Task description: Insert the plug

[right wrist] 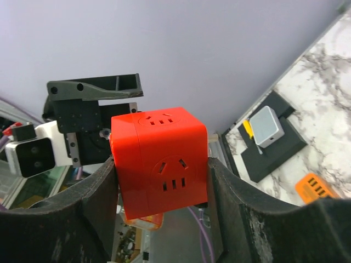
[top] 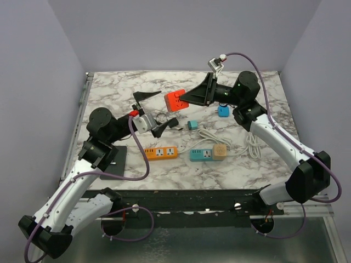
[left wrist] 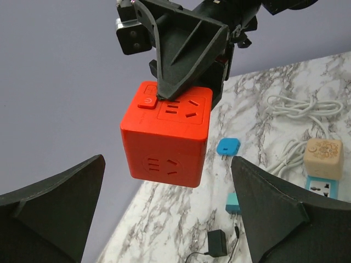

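While my right gripper (top: 186, 97) is clamped on the red socket cube (top: 174, 100), holding it off the marble surface (top: 109, 87) toward the middle of the far edge, I see my left gripper (top: 152, 113) with its fingers spread wide. It points at the cube from the left without touching it. Three plugs lie loose on the surface: a blue plug (top: 223, 111) toward the right edge, a teal plug (top: 192, 125) near the middle, and a black adapter (top: 173, 123) just left of that. Closer to the near edge lie an orange power strip (top: 162, 153) and a teal power strip (top: 202, 155), with a beige cube (top: 220, 152) on the teal one's right end and a white cable (top: 249, 143) coiled beside it.
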`<move>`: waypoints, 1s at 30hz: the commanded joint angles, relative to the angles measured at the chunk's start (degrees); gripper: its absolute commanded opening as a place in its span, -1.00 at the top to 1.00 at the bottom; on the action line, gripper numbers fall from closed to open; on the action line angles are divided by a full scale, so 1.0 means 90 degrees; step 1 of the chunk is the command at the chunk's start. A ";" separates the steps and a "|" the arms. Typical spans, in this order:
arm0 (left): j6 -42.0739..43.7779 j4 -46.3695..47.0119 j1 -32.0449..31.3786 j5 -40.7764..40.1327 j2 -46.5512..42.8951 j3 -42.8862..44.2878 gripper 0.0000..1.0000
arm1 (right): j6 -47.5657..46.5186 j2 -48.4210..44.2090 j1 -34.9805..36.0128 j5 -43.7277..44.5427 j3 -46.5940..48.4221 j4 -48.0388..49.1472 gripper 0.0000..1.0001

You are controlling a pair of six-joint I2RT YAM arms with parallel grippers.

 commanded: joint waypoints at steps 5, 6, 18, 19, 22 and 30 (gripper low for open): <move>0.0271 0.0207 -0.0008 0.0401 -0.0024 0.0065 -0.98 | 0.1077 0.0052 0.0215 -0.0422 0.0051 0.1503 0.81; 0.0304 0.0251 -0.0012 0.0377 -0.0007 0.0057 -0.98 | 0.1111 0.0071 0.0263 -0.0416 0.0064 0.1549 0.81; 0.0124 0.0445 -0.0017 0.0664 0.0277 0.0516 -0.01 | 0.1023 0.0244 0.0528 -0.0289 0.0185 0.1543 0.80; 0.0202 0.0434 -0.0022 0.0641 0.0230 0.0446 0.33 | 0.0939 0.0240 0.0528 -0.0273 0.0199 0.1414 0.78; 0.0429 0.0370 -0.0017 0.0367 0.0072 0.0262 1.00 | 0.0326 0.0138 0.0519 -0.0147 0.0379 0.0447 0.05; 0.1045 -0.0335 -0.0024 -0.0365 0.0108 0.0314 1.00 | -0.3191 -0.0015 0.0570 0.2490 0.2662 -0.5081 -1.00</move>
